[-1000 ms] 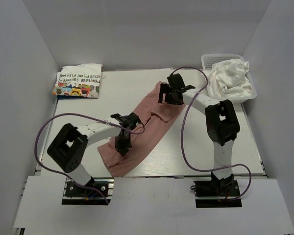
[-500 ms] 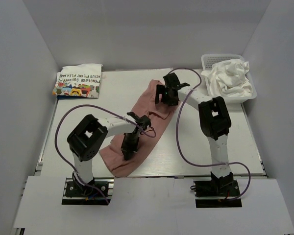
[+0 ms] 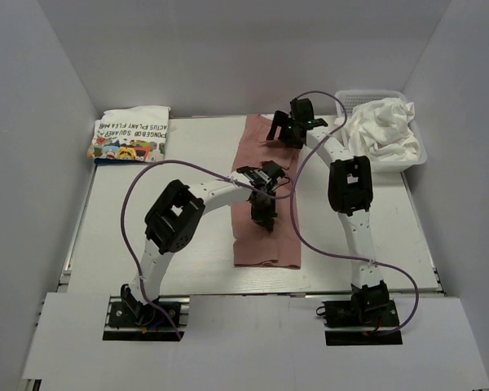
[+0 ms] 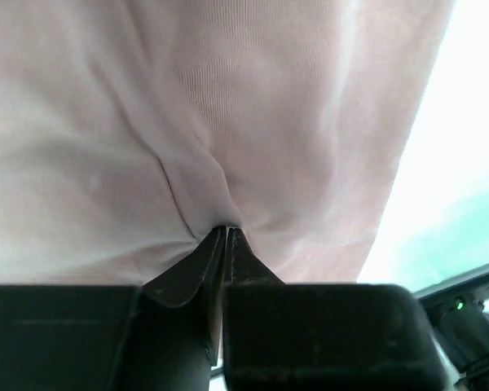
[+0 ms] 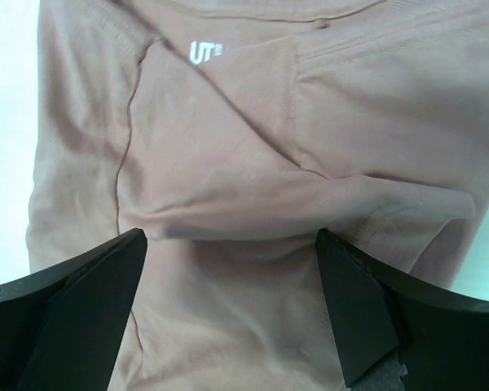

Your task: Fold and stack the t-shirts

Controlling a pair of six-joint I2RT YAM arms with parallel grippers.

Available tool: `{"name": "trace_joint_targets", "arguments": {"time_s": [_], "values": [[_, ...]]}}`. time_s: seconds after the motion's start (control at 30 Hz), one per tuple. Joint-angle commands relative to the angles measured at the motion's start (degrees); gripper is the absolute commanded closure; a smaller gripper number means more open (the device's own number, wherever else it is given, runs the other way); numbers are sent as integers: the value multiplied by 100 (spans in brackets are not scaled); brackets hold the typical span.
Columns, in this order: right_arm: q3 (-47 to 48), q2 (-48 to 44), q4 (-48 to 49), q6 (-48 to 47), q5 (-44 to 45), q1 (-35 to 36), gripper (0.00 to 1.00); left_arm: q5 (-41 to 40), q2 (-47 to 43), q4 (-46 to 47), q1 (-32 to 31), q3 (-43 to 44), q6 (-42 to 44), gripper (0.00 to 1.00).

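Pink t-shirt [image 3: 265, 244] lies on the table [image 3: 163, 220] to the left of the basket [image 3: 416, 159] as one long narrow strip. Its long axis runs straight from the far table edge, level with the basket, toward the arm bases. Its near end stops just short of the near table edge. The neck end points away from the bases: the right wrist view shows the shirt [image 5: 228, 163] with a small white neck label [image 5: 205, 51] at its far side. The near end is probably the hem, though the overhead view is too coarse to be sure. Bare table opens wide on the side of the strip away from the basket, as far as the folded printed tee [image 3: 130, 134] in the far corner. A narrower bare band lies between the strip and the basket, which holds crumpled white tees [image 3: 383, 126]. The left gripper [image 3: 265, 224] sits over the middle of the strip, farther from the basket than the right one. Its jaws are pressed together on a pinched ridge of pink cloth [image 4: 228, 98], as its own camera shows at the fingertips [image 4: 226, 232]. The right gripper [image 3: 277, 134] hangs over the neck end, just left of the basket. Its jaws are spread wide above the fabric [image 5: 228, 236], holding nothing.
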Motion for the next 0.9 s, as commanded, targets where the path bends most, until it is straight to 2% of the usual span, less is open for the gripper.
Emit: {"name": "trace_joint_targets", "arguments": {"time_s": [0.0,0.13,0.17,0.2,0.23,0.27,0.3,0.37,0.4,0.5,0.53,0.57,0.6,0.7,0.8,0.87], "values": [[221,-151,88,-263,-284,-49,10,-588,-477,303,-61,104,-91,84],[-322,-1179,140,-789,-293,39,10,-834,-1513,486,-114,-685,41,71],[-655,-1363,210,-799,-302,57,10,-835,-1733,487,-114,-836,94,58],[-815,-1539,263,-834,-276,74,10,-835,-1953,487,-175,-977,94,52],[-1199,-2159,290,-904,-232,118,10,-835,-2373,487,-228,-1239,173,46],[-1647,-2374,412,-922,-84,145,10,-948,-2586,435,-228,-1381,173,35],[-1895,-3037,431,-914,-13,180,10,-949,-2779,434,-228,-1530,173,25],[-3051,-3769,527,-905,250,241,10,-1133,-3331,251,-228,-1978,173,15],[-3380,-4000,545,-827,582,276,10,-1134,-3500,198,-228,-2136,173,0],[-5398,-5230,554,-414,945,329,10,-1108,-4062,214,-228,-3057,173,0],[-5735,-5476,571,-291,937,364,10,-960,-4177,276,-228,-3261,112,0],[-6408,-6201,597,-37,876,425,10,-897,-4257,337,-228,-3454,112,0],[-7016,-6425,650,17,693,452,10,-896,-4388,390,-228,-3778,112,0],[-8151,-7445,414,447,272,619,10,-791,-4442,661,-228,-4315,50,0],[-9048,-8490,352,746,-440,803,10,-554,-4285,891,-228,-4528,173,0],[-9454,-8877,299,888,-722,909,10,-466,-4022,1058,-228,-4590,260,0]]}}
